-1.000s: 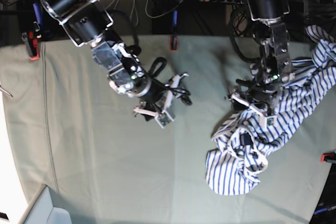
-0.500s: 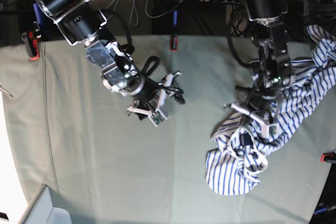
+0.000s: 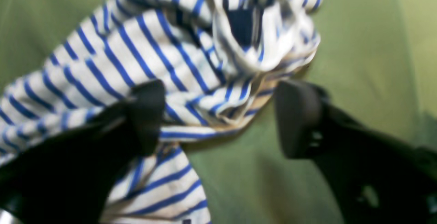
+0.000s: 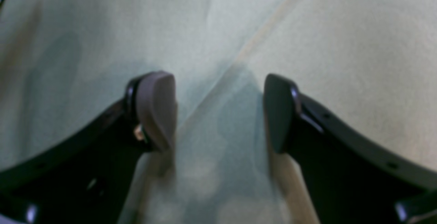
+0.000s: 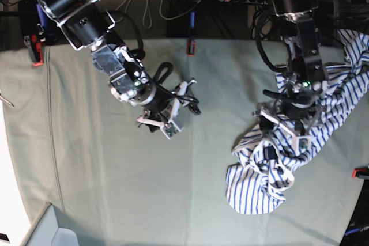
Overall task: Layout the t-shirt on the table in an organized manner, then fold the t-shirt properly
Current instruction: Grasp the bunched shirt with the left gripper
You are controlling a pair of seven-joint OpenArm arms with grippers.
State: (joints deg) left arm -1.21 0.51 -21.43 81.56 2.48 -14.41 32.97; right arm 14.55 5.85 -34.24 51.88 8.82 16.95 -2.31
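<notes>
The left claw (image 3: 218,118) is gaping wide over the crumpled t-shirt (image 5: 288,159) at the frame's right; the right claw (image 4: 218,111) is hanging wide over bare tabletop (image 5: 115,182).

One t-shirt (image 5: 300,142), one table (image 5: 115,188), two tools.

Nothing readable anywhere, no brand, number or sign legible on the t-shirt (image 5: 288,159), its dark neck tag (image 3: 244,26), the table (image 5: 115,188) cloth or either arm, all too blurry or too small to make out.
</notes>
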